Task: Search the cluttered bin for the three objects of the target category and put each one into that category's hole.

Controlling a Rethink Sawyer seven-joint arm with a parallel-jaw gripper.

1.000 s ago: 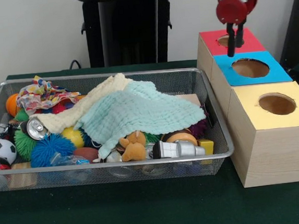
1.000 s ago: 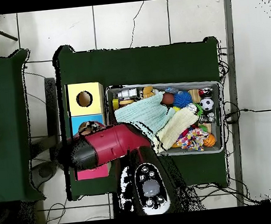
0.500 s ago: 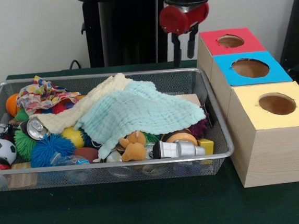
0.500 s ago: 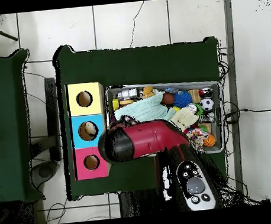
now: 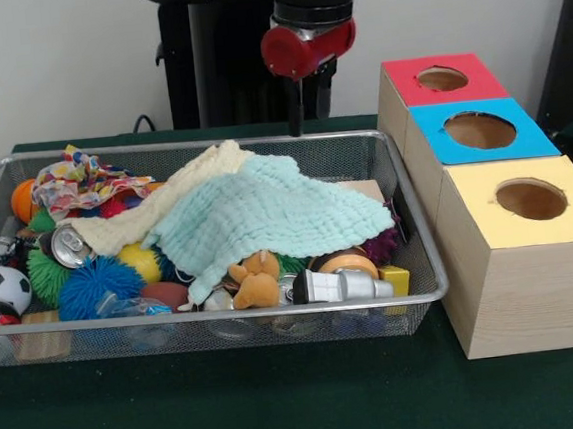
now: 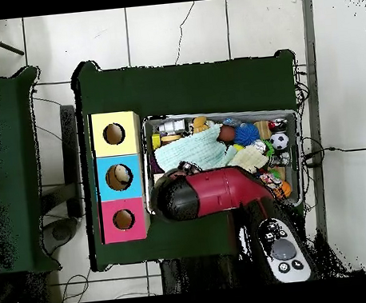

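We see the gripper (image 5: 296,113) has swung back from the boxes (image 5: 480,132) to hover above the bin's (image 5: 426,262) rear edge; it's open. Towels (image 5: 266,211) just below it hide clutter, target category unclear. Next search starts.

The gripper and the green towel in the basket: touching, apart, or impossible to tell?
Apart. The front view shows the gripper hanging above the basket's far rim, clear of the green towel.
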